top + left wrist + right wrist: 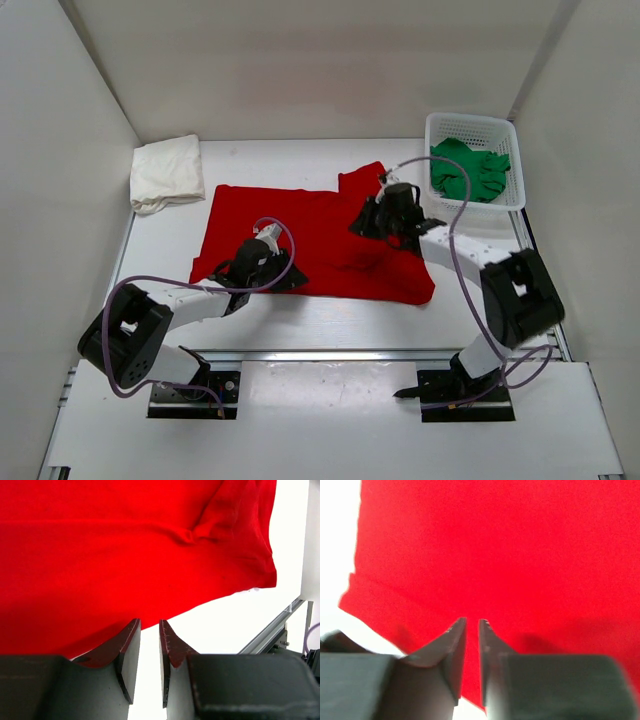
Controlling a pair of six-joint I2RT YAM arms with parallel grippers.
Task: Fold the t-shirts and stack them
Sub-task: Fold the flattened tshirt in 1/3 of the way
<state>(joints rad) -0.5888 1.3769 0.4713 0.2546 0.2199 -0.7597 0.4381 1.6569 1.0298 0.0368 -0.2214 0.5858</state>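
Note:
The bright red t-shirt (310, 235) lies spread flat in the middle of the table. My left gripper (290, 277) sits at its near hem; in the left wrist view the jaws (150, 625) are almost together with only white table in the slit, and the red cloth (125, 545) lies just beyond the tips. My right gripper (362, 225) hovers over the shirt's right part near a sleeve, its jaws (472, 622) nearly together above red cloth (495, 545), holding nothing. The white t-shirt (167, 172) lies folded at the far left. The green t-shirt (468, 170) is bunched in the basket.
The white mesh basket (470, 122) stands at the far right corner. White walls close in the left, back and right sides. An aluminium rail (350, 354) runs along the near table edge, also in the left wrist view (272, 630).

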